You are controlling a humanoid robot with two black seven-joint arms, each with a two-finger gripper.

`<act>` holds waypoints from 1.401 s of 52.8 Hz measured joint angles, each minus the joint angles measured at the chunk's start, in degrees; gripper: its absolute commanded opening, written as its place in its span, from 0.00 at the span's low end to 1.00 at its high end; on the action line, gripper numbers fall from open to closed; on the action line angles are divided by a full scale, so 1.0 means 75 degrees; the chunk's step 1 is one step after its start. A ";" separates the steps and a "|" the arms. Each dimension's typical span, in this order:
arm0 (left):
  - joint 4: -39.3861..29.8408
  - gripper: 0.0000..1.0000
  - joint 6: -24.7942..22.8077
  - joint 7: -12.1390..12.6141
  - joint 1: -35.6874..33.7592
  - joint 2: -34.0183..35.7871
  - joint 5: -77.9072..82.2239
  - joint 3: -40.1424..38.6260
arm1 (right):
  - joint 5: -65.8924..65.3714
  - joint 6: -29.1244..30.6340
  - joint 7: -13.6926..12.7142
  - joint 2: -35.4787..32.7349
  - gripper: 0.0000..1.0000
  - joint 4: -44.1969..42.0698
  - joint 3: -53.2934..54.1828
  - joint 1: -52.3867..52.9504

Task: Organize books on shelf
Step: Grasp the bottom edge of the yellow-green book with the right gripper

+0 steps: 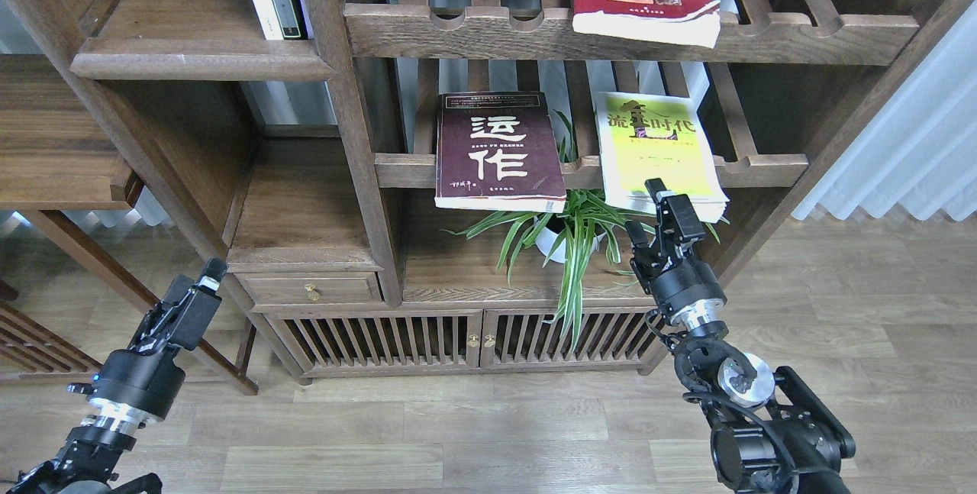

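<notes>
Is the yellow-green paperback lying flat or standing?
Flat: yellow-green paperback lies cover-up on the slatted rack, front edge overhanging the rail.

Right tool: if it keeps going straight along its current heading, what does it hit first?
Most likely the yellow-green book: the right tool points up at its overhanging front edge, fingers spread near it. Depth is unclear from one view; it could pass just beneath.

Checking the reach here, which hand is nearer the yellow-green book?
Right. The right hand is at the yellow-green book's front edge; the left hand hangs far off, low left.
</notes>
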 measured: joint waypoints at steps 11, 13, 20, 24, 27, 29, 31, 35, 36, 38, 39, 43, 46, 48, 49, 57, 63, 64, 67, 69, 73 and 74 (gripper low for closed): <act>0.0017 1.00 0.0000 0.0000 0.0005 -0.0001 0.0004 0.0000 | -0.0008 -0.0397 0.0072 0.0000 0.98 -0.0155 0.0005 0.0161; 0.0019 1.00 0.0000 0.0000 0.0005 -0.0001 0.0004 0.0000 | -0.0009 -0.0404 0.0075 0.0000 0.98 -0.0160 0.0005 0.0174; 0.0035 1.00 0.0000 0.0000 0.0005 -0.0002 0.0005 0.0002 | -0.0020 -0.0430 0.0111 0.0000 0.90 -0.0262 0.0013 0.0345; 0.0037 1.00 0.0000 0.0000 0.0005 -0.0003 0.0005 0.0002 | -0.0021 -0.0433 0.0198 0.0000 0.80 -0.0298 0.0067 0.0431; 0.0038 1.00 0.0000 0.0000 0.0005 -0.0004 0.0004 0.0002 | -0.0021 -0.0440 0.0308 0.0000 0.72 -0.0311 0.0145 0.0488; 0.0038 1.00 0.0000 0.0000 0.0005 -0.0007 0.0003 0.0002 | -0.0020 -0.0444 0.0401 0.0000 0.71 -0.0316 0.0229 0.0532; 0.0038 1.00 0.0000 -0.0001 0.0005 -0.0007 0.0002 0.0002 | -0.0015 -0.0456 0.0484 0.0000 0.70 -0.0324 0.0320 0.0572; 0.0038 1.00 0.0000 -0.0005 0.0006 -0.0006 0.0001 0.0002 | -0.0011 -0.0550 0.0573 0.0000 0.69 -0.0359 0.0441 0.0657; 0.0038 1.00 0.0000 -0.0007 0.0006 -0.0006 0.0001 0.0002 | -0.0010 -0.0581 0.0584 0.0000 0.69 -0.0371 0.0457 0.0675; 0.0038 1.00 0.0000 -0.0009 0.0006 -0.0006 0.0001 0.0002 | -0.0009 -0.0658 0.0600 -0.0001 0.67 -0.0401 0.0481 0.0713; 0.0038 1.00 0.0000 -0.0010 0.0006 -0.0006 0.0000 0.0000 | -0.0009 -0.0703 0.0607 -0.0001 0.67 -0.0419 0.0490 0.0732; 0.0038 1.00 0.0000 -0.0011 0.0006 -0.0006 -0.0003 -0.0022 | -0.0009 -0.0866 0.0637 0.0000 0.65 -0.0493 0.0509 0.0785; 0.0038 1.00 0.0000 -0.0012 0.0006 -0.0006 -0.0004 -0.0051 | -0.0008 -0.0991 0.0679 0.0000 0.63 -0.0531 0.0516 0.0806; 0.0038 1.00 0.0000 -0.0012 0.0006 -0.0006 -0.0004 -0.0064 | -0.0005 -0.1071 0.0708 0.0000 0.60 -0.0542 0.0517 0.0812; 0.0038 1.00 0.0000 -0.0012 0.0006 -0.0006 -0.0004 -0.0069 | -0.0005 -0.1104 0.0719 0.0000 0.58 -0.0545 0.0518 0.0813; 0.0038 1.00 0.0000 -0.0012 0.0006 -0.0006 -0.0004 -0.0090 | 0.0001 -0.1244 0.0766 0.0000 0.46 -0.0553 0.0520 0.0795; 0.0040 1.00 0.0000 -0.0012 0.0006 -0.0003 -0.0004 -0.0091 | 0.0003 -0.1226 0.0768 0.0000 0.43 -0.0552 0.0520 0.0769; 0.0043 1.00 0.0000 -0.0012 0.0006 -0.0002 -0.0004 -0.0092 | 0.0003 -0.1219 0.0768 0.0000 0.42 -0.0551 0.0516 0.0767; 0.0048 1.00 0.0000 -0.0012 0.0006 -0.0002 0.0001 -0.0092 | 0.0004 -0.1180 0.0762 0.0000 0.35 -0.0532 0.0487 0.0763; 0.0049 1.00 0.0000 -0.0012 0.0006 -0.0002 0.0002 -0.0092 | 0.0008 -0.1134 0.0753 0.0000 0.31 -0.0522 0.0476 0.0755; 0.0049 1.00 0.0000 -0.0012 0.0006 -0.0001 0.0002 -0.0092 | 0.0018 -0.0937 0.0723 0.0000 0.16 -0.0500 0.0434 0.0731; 0.0049 1.00 0.0000 -0.0012 0.0006 -0.0001 0.0002 -0.0092 | 0.0018 -0.0870 0.0715 0.0000 0.06 -0.0495 0.0423 0.0726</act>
